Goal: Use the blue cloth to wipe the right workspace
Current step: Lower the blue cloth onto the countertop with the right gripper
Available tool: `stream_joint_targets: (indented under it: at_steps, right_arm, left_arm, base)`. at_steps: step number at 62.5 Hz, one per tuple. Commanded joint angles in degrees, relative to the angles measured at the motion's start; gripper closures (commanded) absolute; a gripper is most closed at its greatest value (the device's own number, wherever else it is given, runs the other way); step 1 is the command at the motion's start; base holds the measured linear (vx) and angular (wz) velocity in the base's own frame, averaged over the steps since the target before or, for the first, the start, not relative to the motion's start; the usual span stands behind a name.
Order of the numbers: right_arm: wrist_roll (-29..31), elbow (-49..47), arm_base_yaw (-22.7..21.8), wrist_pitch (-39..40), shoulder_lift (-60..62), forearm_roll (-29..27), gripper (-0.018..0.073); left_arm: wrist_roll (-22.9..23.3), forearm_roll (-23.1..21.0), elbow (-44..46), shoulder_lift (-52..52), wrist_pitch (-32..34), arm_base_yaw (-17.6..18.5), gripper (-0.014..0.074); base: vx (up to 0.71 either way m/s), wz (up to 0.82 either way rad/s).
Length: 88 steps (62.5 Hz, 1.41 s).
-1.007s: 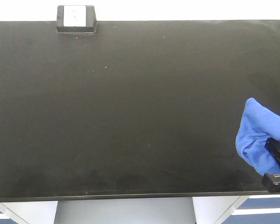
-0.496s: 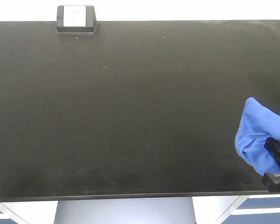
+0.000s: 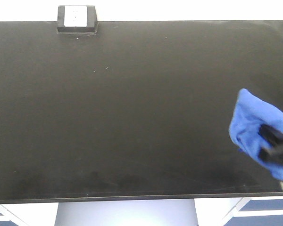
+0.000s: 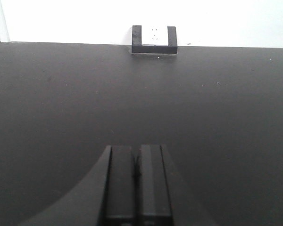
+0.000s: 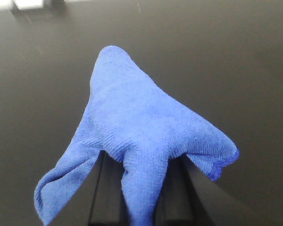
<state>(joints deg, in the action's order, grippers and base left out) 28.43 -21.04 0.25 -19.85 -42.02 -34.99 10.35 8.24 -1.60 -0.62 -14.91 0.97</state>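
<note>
The blue cloth (image 3: 251, 123) is held bunched above the black tabletop (image 3: 132, 117) at the right side. My right gripper (image 3: 272, 141) is shut on the cloth's near part and shows blurred in the front view. In the right wrist view the blue cloth (image 5: 141, 127) spreads forward from between my fingers (image 5: 177, 197), with a fold pinched in the middle and flaps to the left and right. My left gripper (image 4: 137, 155) is shut and empty, low over the tabletop (image 4: 61, 103) and pointing at the back wall.
A black-and-white socket box (image 3: 76, 19) stands at the back left edge of the table; it also shows in the left wrist view (image 4: 154, 39). The table's front edge (image 3: 132, 197) runs along the bottom of the front view.
My right gripper and the blue cloth have moved left and a little away from the front edge. The left arm has not moved.
</note>
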Motion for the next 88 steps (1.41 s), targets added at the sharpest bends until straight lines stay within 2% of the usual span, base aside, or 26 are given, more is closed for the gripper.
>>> stream_joint_targets:
  at_steps: [1, 6, 7, 8, 19, 30, 36, 40, 49, 53, 60, 67, 78, 83, 88]
  right_arm:
    - [0.7, -6.1, -0.1, 3.8, -9.9, 0.7, 0.0561]
    - [1.1, -10.0, -0.1, 4.3, -19.8, 1.7, 0.0561]
    - [2.8, -14.9, -0.1, 5.3, -32.5, 2.3, 0.0561]
    - [3.5, -15.8, -0.1, 5.6, -34.8, 2.3, 0.0561]
    - [6.5, -22.6, -0.1, 6.3, -49.7, 1.8, 0.0561]
    - [7.2, -28.1, 1.1, 4.4, -58.3, 0.0, 0.0561]
    - [10.5, -30.3, 6.3, 3.3, -60.1, -2.0, 0.0561]
    - [12.9, -30.9, 11.5, 3.6, -60.2, -3.2, 0.0561]
    - [15.7, -30.9, 21.6, 8.3, -60.2, -4.2, 0.0561]
    - [15.4, -30.7, 22.8, 11.0, -60.2, -4.3, 0.0561]
    - [14.3, -30.7, 19.7, 13.0, -60.2, -4.2, 0.0561]
    - [14.3, -30.7, 11.8, 12.2, -60.2, -4.0, 0.0561]
    - [14.4, -30.7, -3.3, 11.1, -60.2, -4.4, 0.0561]
    - [14.4, -30.7, -5.2, 9.8, -60.2, -4.5, 0.0561]
    - [14.4, -30.7, -3.8, 7.4, -60.2, -4.7, 0.0561]
  left_arm:
    - [0.5, 0.1, -1.7, -0.8, 4.6, 0.3, 0.0602]
    - [0.5, 0.1, -1.7, -0.8, 4.6, 0.3, 0.0602]
    - [0.5, 0.1, -1.7, -0.8, 4.6, 0.3, 0.0602]
    - [0.5, 0.1, -1.7, -0.8, 4.6, 0.3, 0.0602]
    - [0.5, 0.1, -1.7, -0.8, 4.6, 0.3, 0.0602]
    - [0.5, 0.1, -1.7, -0.8, 4.6, 0.3, 0.0602]
    - [0.5, 0.1, -1.7, -0.8, 4.6, 0.3, 0.0602]
    - [0.5, 0.1, -1.7, -0.8, 4.6, 0.3, 0.0602]
    - [0.5, 0.1, -1.7, -0.8, 4.6, 0.3, 0.0602]
    - [0.5, 0.1, -1.7, -0.8, 4.6, 0.3, 0.0602]
    - [0.5, 0.1, -1.7, -0.8, 4.6, 0.3, 0.0602]
    - [0.5, 0.1, -1.7, -0.8, 4.6, 0.3, 0.0602]
    - [0.5, 0.1, -1.7, -0.8, 4.6, 0.3, 0.0602]
    - [0.5, 0.1, -1.7, -0.8, 4.6, 0.3, 0.0602]
    - [0.5, 0.1, -1.7, -0.8, 4.6, 0.3, 0.0602]
  base:
    - [0.0, 0.0]
    - [0.0, 0.0]
    - [0.0, 0.0]
    - [0.0, 0.0]
    - [0.0, 0.0]
    - [0.0, 0.0]
    - [0.0, 0.0]
    - [0.0, 0.0]
    - [0.0, 0.0]
    - [0.0, 0.0]
    - [0.0, 0.0]
    - [0.0, 0.0]
    - [0.0, 0.0]
    - [0.0, 0.0]
    - [0.0, 0.0]
